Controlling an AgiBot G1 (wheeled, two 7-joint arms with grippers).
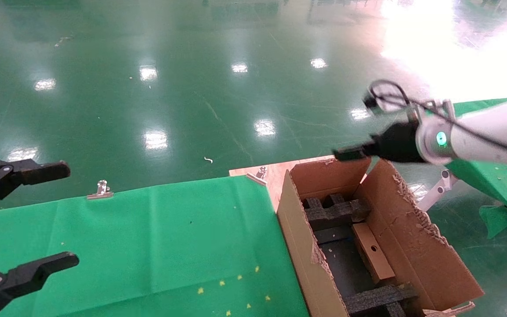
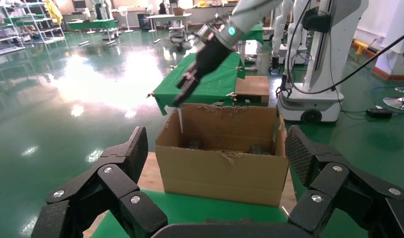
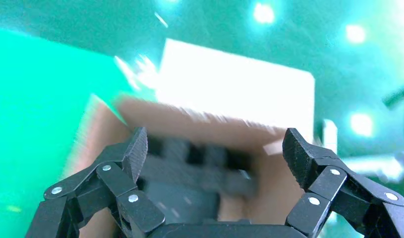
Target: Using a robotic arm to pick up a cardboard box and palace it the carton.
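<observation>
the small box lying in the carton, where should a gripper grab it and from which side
Probably from above, across its long sides. The box lies flat in the carton, hole up, between foam inserts, with the carton wall tight on one side. The open right gripper is above the far end.

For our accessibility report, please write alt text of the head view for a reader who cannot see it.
A small cardboard box lies inside a large open carton among black foam inserts. The right claw, empty, hangs above the carton's far edge. The left claw, open, is over the green cloth at the left.
</observation>
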